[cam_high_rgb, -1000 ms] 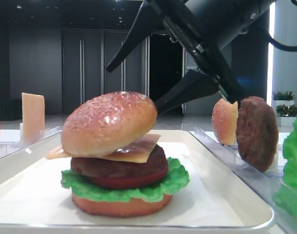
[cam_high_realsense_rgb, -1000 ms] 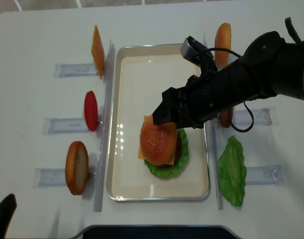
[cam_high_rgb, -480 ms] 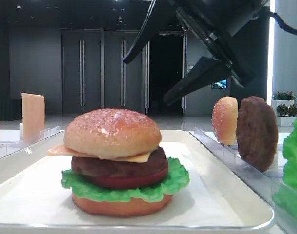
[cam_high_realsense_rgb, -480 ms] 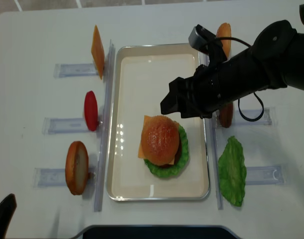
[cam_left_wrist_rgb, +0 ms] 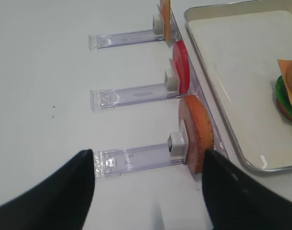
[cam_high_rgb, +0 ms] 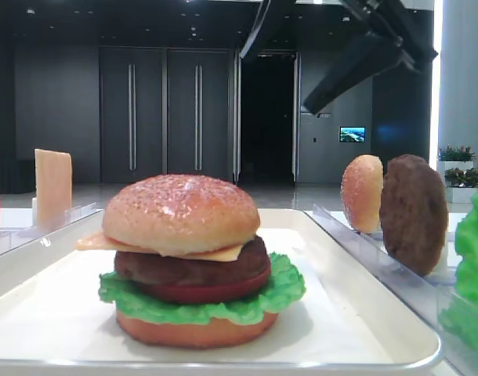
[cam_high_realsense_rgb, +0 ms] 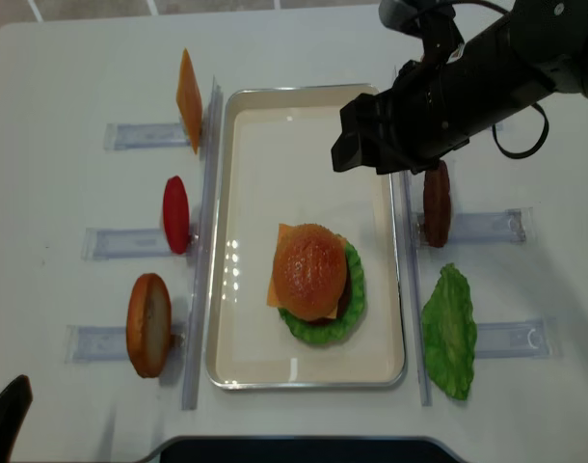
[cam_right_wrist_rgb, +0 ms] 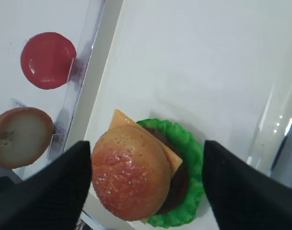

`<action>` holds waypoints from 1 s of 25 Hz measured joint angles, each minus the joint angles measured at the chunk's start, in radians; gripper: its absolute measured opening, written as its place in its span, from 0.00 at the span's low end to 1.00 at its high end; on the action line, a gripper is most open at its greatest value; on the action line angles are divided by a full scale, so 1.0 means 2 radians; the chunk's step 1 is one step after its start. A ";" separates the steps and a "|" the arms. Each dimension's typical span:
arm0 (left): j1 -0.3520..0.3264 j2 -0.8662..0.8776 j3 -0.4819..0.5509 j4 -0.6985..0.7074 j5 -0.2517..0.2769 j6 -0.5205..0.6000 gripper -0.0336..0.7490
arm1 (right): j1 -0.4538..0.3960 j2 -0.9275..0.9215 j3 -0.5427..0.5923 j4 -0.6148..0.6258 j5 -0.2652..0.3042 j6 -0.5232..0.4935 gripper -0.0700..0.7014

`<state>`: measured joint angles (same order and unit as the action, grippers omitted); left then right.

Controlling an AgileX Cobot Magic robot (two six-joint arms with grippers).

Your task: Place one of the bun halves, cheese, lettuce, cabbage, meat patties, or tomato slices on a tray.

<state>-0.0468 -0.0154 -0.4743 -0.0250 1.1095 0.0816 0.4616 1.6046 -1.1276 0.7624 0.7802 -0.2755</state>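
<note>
Domed golden-brown speckled top bun half (cam_high_realsense_rgb: 309, 270), seated level on a stacked burger: beneath it a thin square slice of orange-yellow cheese (cam_high_rgb: 215, 252), a thick dark brown meat patty (cam_high_rgb: 193, 268), a red tomato slice (cam_high_rgb: 204, 293), a ruffled green lettuce leaf (cam_high_realsense_rgb: 350, 307) and a smooth orange-brown bottom bun (cam_high_rgb: 193, 330). The stack rests on the cream-white rectangular tray (cam_high_realsense_rgb: 246, 367) with rolled rim, towards its near right. The black right hand (cam_high_realsense_rgb: 369, 143), fingers spread wide and gripping nothing, hangs above the tray's far right part, apart from the bun. The left hand (cam_left_wrist_rgb: 148, 191) hangs over the white bench (cam_high_realsense_rgb: 63, 116) left of the tray, its two fingers apart and empty. Clear plastic slotted racks (cam_high_realsense_rgb: 130, 241) flank the tray, holding upright a spare cheese slice (cam_high_realsense_rgb: 188, 99), tomato slice (cam_high_realsense_rgb: 175, 214) and bun half (cam_high_realsense_rgb: 148, 324) on the left, a patty (cam_high_realsense_rgb: 436, 203) and lettuce leaf (cam_high_realsense_rgb: 450, 331) on the right.
</note>
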 joint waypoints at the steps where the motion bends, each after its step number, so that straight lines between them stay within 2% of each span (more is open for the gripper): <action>1: 0.000 0.000 0.000 0.000 0.000 0.000 0.73 | -0.006 -0.003 -0.005 -0.005 0.008 0.001 0.73; 13: 0.000 0.000 0.000 0.000 0.000 0.000 0.73 | -0.107 -0.014 -0.046 -0.100 0.111 0.039 0.73; 20: 0.000 0.000 0.000 0.000 0.000 0.000 0.73 | -0.173 -0.014 -0.049 -0.153 0.157 0.039 0.73; 25: 0.000 0.000 0.000 0.000 0.000 0.000 0.73 | -0.221 -0.014 -0.049 -0.186 0.175 0.039 0.73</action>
<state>-0.0468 -0.0154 -0.4743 -0.0250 1.1095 0.0816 0.0191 1.5766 -1.2251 0.3905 1.1294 -0.1977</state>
